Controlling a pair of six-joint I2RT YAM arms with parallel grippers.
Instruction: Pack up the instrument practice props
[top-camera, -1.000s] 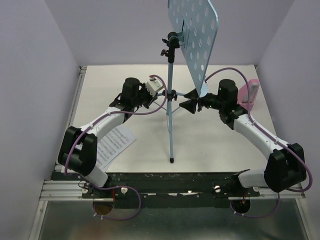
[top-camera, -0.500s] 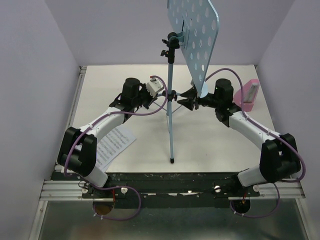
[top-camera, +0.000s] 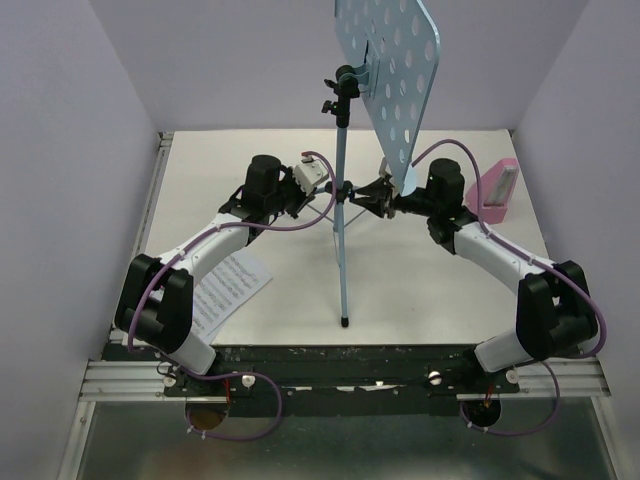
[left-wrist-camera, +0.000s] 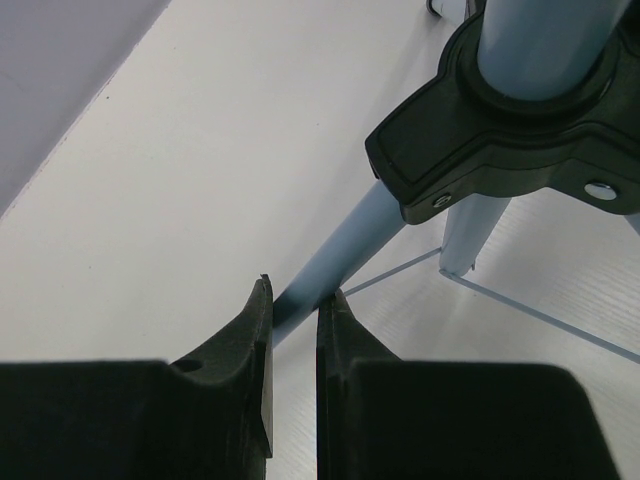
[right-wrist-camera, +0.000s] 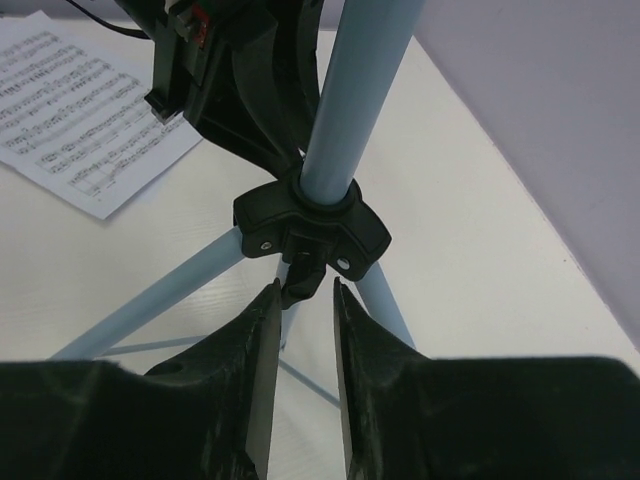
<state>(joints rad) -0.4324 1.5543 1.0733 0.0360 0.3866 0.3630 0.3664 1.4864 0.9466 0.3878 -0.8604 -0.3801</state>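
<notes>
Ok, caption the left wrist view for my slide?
Left tool gripping a music stand leg below the black tripod collar.

white table (top-camera: 450, 290), lavender walls (top-camera: 60, 150), metal front rail (top-camera: 350, 378)

I find the music stand (top-camera: 341, 250) upright in the middle of the table (top-camera: 420, 295), its desk overhead and leaning right. The left gripper (left-wrist-camera: 295, 300) sits just left of the stand's leg hub, with one leg between its fingers. The right gripper (right-wrist-camera: 303, 290) sits just right of the hub. The sheet music (top-camera: 232, 288) lies front-left, partly under the left arm (top-camera: 215, 245). The metronome (top-camera: 497, 190) stands rear-right, behind the right arm (top-camera: 495, 255).
</notes>
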